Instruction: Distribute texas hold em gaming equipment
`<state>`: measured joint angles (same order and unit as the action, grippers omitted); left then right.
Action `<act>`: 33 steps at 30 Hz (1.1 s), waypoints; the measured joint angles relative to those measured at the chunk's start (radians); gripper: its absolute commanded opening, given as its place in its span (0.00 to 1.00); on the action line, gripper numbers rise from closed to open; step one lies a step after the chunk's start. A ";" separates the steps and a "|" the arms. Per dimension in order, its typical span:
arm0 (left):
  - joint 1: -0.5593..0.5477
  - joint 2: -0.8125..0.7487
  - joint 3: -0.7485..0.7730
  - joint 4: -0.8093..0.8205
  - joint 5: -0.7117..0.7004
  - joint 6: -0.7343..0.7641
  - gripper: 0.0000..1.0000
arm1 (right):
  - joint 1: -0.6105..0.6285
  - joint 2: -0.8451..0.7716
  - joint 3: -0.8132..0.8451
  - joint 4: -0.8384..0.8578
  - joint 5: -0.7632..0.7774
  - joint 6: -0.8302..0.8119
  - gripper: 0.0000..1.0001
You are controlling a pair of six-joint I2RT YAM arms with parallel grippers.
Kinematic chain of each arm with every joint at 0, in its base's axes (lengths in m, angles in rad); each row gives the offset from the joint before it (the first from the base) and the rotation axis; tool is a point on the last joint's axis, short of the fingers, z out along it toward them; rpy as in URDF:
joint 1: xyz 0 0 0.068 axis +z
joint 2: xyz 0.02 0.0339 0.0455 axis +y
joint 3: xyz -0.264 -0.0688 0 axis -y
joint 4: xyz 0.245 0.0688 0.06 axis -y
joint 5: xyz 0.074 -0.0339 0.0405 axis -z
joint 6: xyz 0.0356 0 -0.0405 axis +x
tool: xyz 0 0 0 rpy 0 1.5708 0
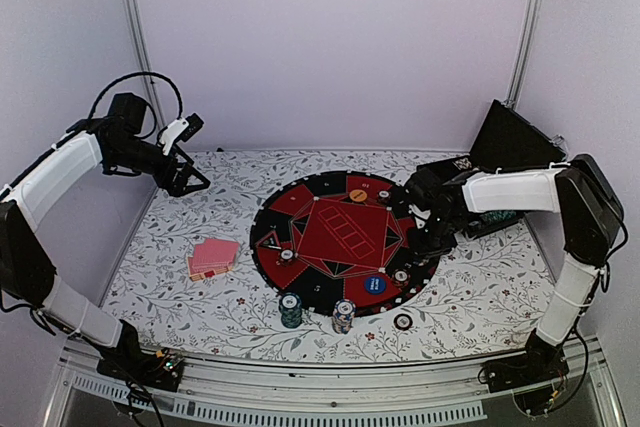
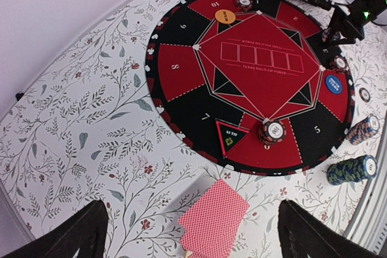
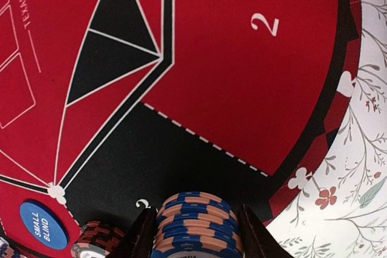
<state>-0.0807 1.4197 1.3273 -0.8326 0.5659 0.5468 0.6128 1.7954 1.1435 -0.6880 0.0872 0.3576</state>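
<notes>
Right claw [image 3: 198, 237] pinches a blue-and-tan chip stack [image 3: 196, 212]; lower it straight onto the mat's [image 3: 242, 77] black segment beneath, then release gently. Left claw [image 2: 190, 237] hangs spread.

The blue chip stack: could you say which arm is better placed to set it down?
Right: its fingers grip the blue chip stack over the mat, while the left arm's fingers hang open near the cards.

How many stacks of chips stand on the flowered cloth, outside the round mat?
2. A dark green stack and a blue stack stand side by side just off the near edge of the mat. Others may be hidden behind the right arm.
</notes>
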 measured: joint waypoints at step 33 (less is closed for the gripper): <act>0.000 0.000 0.000 -0.001 -0.010 0.003 1.00 | -0.002 -0.076 0.099 -0.085 0.062 0.010 0.72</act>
<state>-0.0807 1.4197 1.3273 -0.8333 0.5560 0.5495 0.6109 1.7191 1.2427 -0.7731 0.1493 0.3676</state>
